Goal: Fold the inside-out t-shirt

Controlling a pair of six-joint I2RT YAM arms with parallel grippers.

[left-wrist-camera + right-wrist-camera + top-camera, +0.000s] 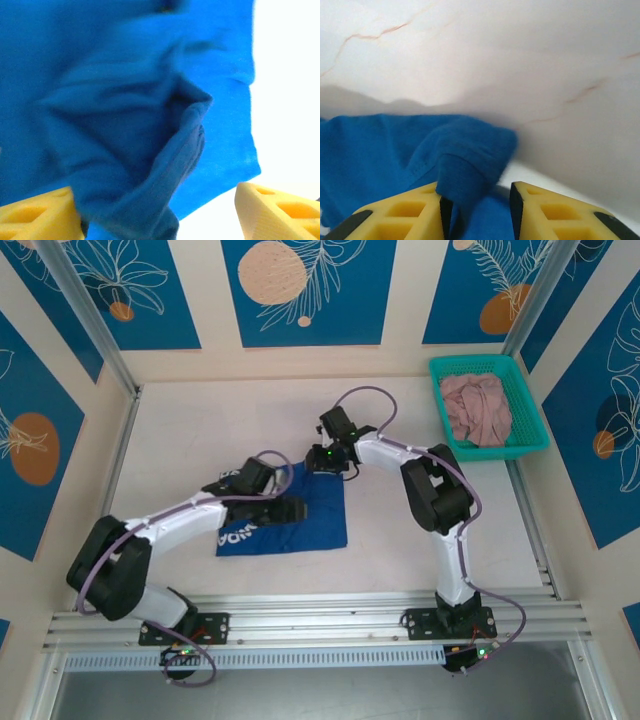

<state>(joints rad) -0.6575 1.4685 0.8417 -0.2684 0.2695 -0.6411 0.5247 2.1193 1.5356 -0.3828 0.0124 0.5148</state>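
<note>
Two arms reach over the white surface point(200, 430) to the inside-out t-shirt point(325, 520), which lies roughly square in the middle of the surface, with white lettering along its near left edge. From the near left, the left gripper point(293, 508) moves quickly above the middle of the blue cloth. In its wrist view the left gripper point(155, 192) has its yellow fingers point(270, 210) set wide apart. A rumpled ridge of the t-shirt point(100, 75) runs up between them, and neither finger presses on it, so it has hold of nothing. From the near right, the other arm bends over so that the right gripper point(326, 460) sits at the far edge of the shirt, near its right corner. Seen from that wrist, the right gripper point(480, 192) has its fingers point(405, 210) drawn fairly close around a raised fold at the edge of the t-shirt point(380, 150). The fold lies against the left finger, but I cannot tell whether it is really pinched. Bare surface stretches away beyond the fold. Well apart, at the far right corner, a teal basket point(524, 410) holds a crumpled dusty-pink garment point(477, 408).
</note>
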